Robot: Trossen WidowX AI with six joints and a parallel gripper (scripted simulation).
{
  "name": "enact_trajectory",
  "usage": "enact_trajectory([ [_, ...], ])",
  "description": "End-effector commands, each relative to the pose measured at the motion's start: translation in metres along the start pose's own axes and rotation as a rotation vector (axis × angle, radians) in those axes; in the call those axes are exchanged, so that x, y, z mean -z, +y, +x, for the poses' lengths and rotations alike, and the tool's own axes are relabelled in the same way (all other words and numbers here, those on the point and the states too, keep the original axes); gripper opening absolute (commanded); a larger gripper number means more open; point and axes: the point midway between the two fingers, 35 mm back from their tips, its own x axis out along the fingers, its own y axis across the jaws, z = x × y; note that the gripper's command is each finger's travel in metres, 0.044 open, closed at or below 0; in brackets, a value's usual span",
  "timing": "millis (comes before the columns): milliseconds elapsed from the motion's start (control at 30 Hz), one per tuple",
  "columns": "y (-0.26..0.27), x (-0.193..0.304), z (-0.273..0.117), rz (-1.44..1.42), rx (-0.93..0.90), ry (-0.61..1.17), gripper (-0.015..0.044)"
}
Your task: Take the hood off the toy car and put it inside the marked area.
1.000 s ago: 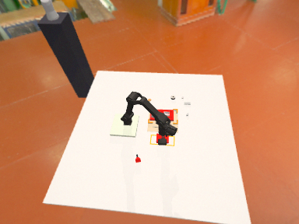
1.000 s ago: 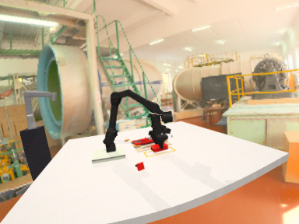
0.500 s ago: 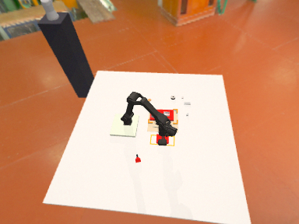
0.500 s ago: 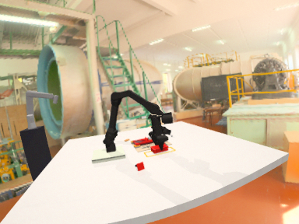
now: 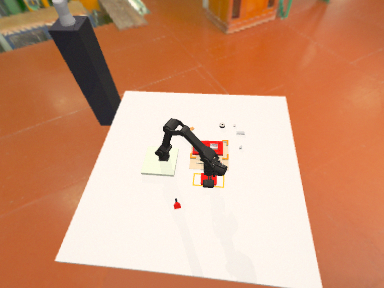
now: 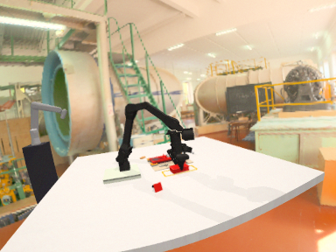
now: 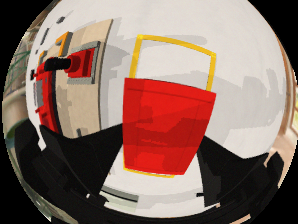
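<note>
White table (image 5: 125, 220) (image 6: 131, 210) fills the near scene; right of the base, the black arm (image 5: 196, 141) (image 6: 153, 110) reaches over the toy car (image 6: 158, 159) (image 7: 44, 100). Its gripper (image 5: 208, 181) (image 6: 180, 164) (image 7: 162, 132) is clamped on the red hood (image 5: 204, 178) (image 6: 177, 168) (image 7: 167, 127), over the yellow outline (image 5: 224, 181) (image 6: 168, 175) (image 7: 212, 75). Probably light, stiff and smooth, it suits a grip on opposite side edges.

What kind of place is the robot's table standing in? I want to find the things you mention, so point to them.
Probably an industrial hall or machinery workshop: behind the table (image 6: 271, 192) are a green metal staircase (image 6: 125, 75), a huge ring-shaped housing (image 6: 85, 101) and yellow safety railings (image 6: 297, 83).
</note>
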Motion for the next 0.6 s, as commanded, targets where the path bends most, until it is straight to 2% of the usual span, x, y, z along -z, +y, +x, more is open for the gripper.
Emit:
enact_trajectory([
  [0, 0.0005, 0.0006, 0.0033, 0.004, -0.005, 0.006, 0.0000],
  [133, 0.0005, 0.0005, 0.0033, 0.004, -0.005, 0.006, 0.0000],
  [567, 0.0001, 0.0002, 0.0008, 0.000, -0.001, 0.002, 0.0341],
])
